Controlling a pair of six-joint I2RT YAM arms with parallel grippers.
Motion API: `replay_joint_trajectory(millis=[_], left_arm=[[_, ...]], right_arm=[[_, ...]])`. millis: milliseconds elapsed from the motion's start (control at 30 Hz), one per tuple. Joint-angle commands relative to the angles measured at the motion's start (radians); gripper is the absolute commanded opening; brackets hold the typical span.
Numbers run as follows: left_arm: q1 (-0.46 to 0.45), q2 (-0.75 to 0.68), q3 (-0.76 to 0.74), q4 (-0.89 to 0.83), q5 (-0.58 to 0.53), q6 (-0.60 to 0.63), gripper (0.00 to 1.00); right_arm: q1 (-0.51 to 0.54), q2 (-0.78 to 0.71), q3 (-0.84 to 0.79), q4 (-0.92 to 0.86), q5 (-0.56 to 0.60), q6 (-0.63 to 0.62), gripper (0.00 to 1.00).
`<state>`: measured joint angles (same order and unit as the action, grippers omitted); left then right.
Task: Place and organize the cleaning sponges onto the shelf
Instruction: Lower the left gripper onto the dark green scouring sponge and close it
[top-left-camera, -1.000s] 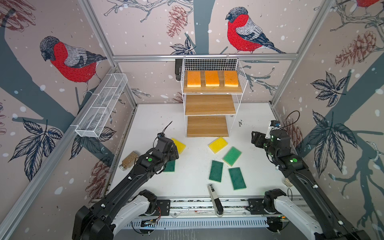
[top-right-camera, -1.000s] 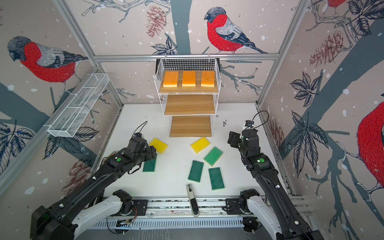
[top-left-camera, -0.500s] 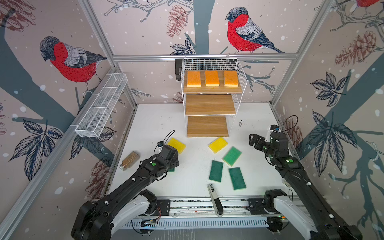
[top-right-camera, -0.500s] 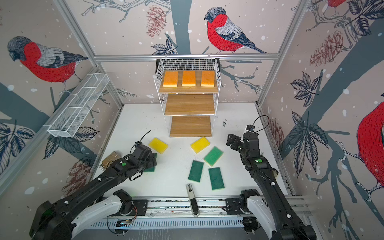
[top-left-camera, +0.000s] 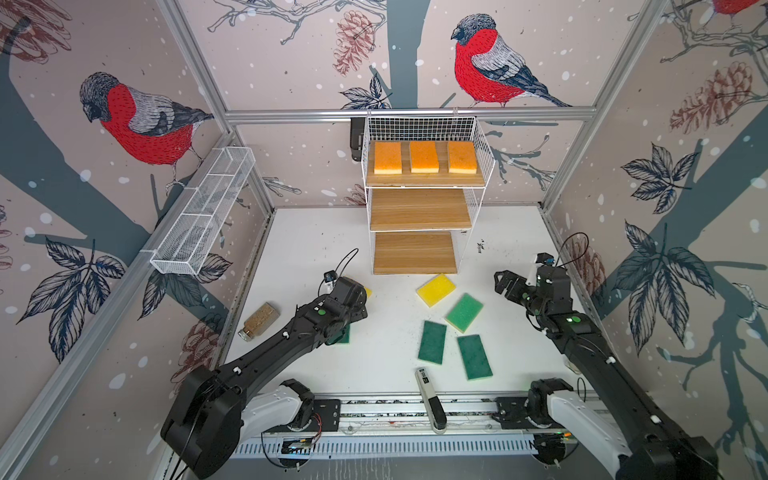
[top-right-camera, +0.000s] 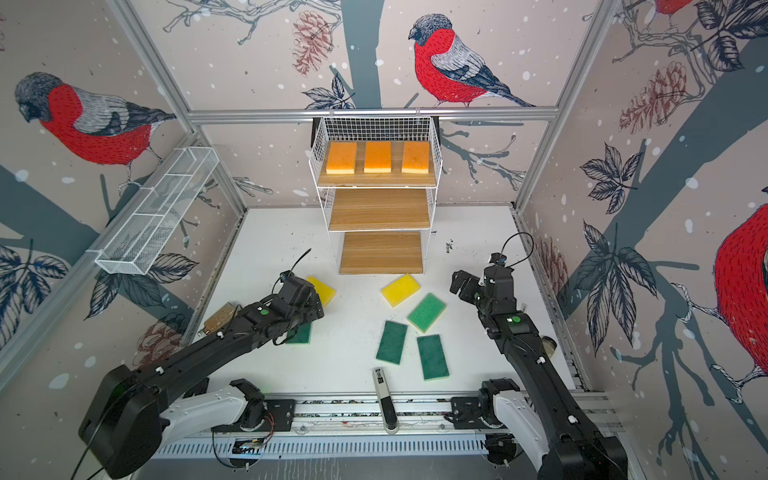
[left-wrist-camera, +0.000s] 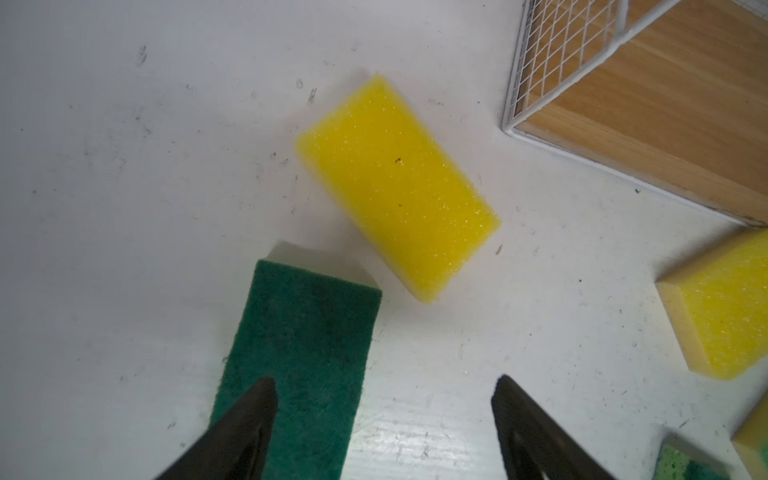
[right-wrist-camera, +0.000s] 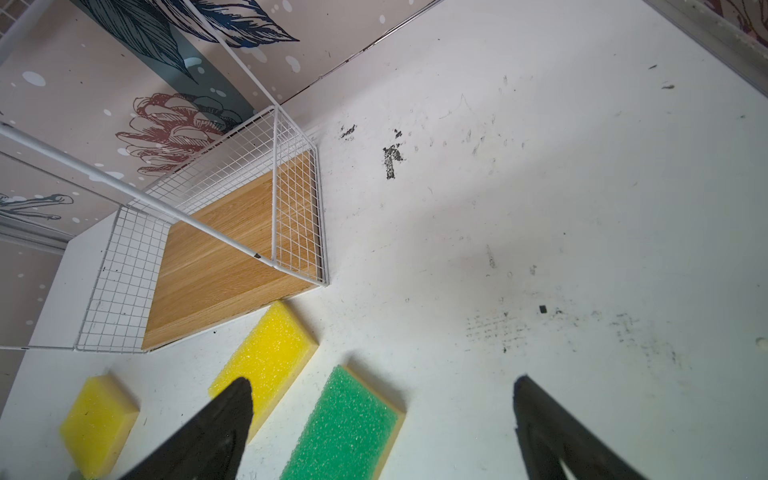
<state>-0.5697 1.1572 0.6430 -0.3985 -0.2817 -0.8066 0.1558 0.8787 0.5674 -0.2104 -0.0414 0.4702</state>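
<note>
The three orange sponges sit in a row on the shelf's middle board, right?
Not quite. The three orange sponges sit in a row on the top board of the shelf, not the middle one, which is bare. Both top views show it.

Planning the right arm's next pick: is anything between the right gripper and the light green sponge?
Nothing visible. The open right gripper hovers over bare table beside the light green sponge, which lies apart from the nearest yellow sponge.

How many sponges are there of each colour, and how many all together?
Orange sponges: 3, on the shelf
Yellow sponges: 2, on the table
Green sponges: 4, on the table, one partly hidden
Total: 9
</note>
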Motion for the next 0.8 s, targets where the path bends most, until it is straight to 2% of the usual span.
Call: replay_joint_trajectory(millis=[0,200,367,567,667,767], left_arm=[[-0.004,0.024,-0.007,0.121,-0.042,-0.039,0.83],[-0.021,0.047,-0.011,0.143,-0.111,-0.077,0.81],[-0.022,0.007,-0.072,0.221,-0.092,-0.087,0.77],[-0.022,-0.013,-0.025,-0.001,-0.149,-0.144,0.79],[-0.022,-0.035,-0.041,-0.059,-0.145,-0.17,0.82],[-0.022,-0.054,-0.078,-0.105,-0.16,-0.246,0.82]], right_arm=[[-0.001,0.004,-0.003,0.029,-0.011,0.007,0.98],[0.0,-0.007,0.001,0.003,-0.028,0.001,0.98],[-0.001,-0.015,-0.015,0.011,-0.051,0.012,0.98],[0.001,-0.031,-0.009,-0.016,-0.07,0.015,0.98],[0.001,-0.036,-0.025,0.006,-0.081,0.021,0.99],[0.001,-0.036,-0.037,0.029,-0.102,0.039,1.0]])
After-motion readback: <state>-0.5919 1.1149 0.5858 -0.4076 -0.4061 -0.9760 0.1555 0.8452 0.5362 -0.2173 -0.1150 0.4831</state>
